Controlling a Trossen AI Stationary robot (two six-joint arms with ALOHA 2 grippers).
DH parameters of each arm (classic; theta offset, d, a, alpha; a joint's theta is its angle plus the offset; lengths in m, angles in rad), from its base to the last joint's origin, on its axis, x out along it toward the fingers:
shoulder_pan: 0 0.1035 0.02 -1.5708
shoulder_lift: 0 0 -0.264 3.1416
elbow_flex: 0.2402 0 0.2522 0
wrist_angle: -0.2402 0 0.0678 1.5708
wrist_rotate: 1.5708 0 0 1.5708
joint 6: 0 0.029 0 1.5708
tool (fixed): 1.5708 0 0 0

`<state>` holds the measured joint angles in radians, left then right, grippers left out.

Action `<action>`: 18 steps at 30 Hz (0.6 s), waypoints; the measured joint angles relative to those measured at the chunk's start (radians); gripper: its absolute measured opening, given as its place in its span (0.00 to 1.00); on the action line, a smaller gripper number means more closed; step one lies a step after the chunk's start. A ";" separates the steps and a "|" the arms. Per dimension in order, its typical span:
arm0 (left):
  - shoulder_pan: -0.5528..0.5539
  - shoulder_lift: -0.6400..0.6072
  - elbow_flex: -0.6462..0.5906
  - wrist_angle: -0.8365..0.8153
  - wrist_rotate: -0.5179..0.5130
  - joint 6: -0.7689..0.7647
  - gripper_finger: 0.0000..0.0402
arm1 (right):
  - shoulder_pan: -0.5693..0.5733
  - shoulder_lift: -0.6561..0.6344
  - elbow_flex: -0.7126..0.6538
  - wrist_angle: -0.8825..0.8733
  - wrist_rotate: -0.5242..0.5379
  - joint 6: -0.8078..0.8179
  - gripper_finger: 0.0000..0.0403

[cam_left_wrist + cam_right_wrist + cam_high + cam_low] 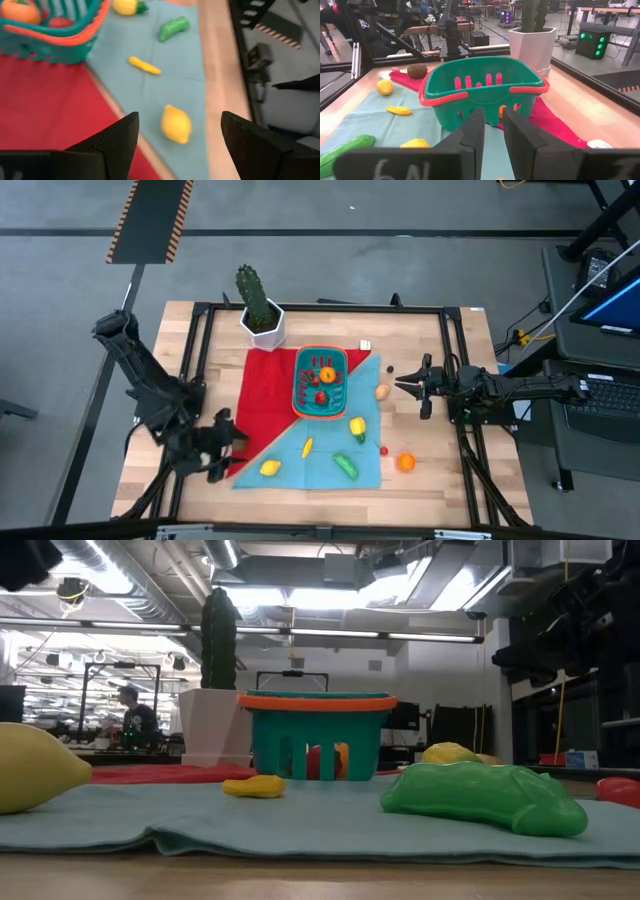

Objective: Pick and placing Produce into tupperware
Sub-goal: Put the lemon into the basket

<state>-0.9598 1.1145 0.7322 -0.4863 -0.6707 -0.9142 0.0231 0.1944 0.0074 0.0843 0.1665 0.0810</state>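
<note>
The teal tupperware (320,383) with an orange-red rim stands on a red cloth (262,395) and holds an orange and red pieces. Loose produce lies on the light-blue cloth (325,460): a lemon (270,468), a long yellow piece (307,447), a green cucumber (345,466) and a yellow pepper (357,426). An orange (406,462) and a brown piece (382,391) rest on bare wood. My left gripper (235,448) hovers open near the table's left front; the lemon (176,124) lies a little beyond its fingers. My right gripper (492,137) waits slightly open at the right, facing the tupperware (482,90).
A tall green cactus in a white pot (260,315) stands behind the tupperware, at the far edge. A black frame (320,307) runs round the table. A small red piece (385,450) lies near the orange. Bare wood shows along the near edge.
</note>
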 joint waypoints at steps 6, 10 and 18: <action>0.001 0.128 0.000 0.138 0.029 0.055 0.67 | 0.000 0.000 0.000 -0.001 0.000 0.011 0.18; 0.024 0.190 0.000 0.144 0.096 0.004 0.67 | 0.000 0.000 0.000 -0.001 0.000 0.019 0.18; 0.066 0.209 0.000 0.189 0.160 0.007 0.67 | 0.000 0.000 0.000 -0.001 -0.001 0.046 0.18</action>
<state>-0.8940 1.3235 0.7322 -0.2975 -0.5107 -0.9076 0.0235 0.1942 0.0074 0.0834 0.1658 0.1268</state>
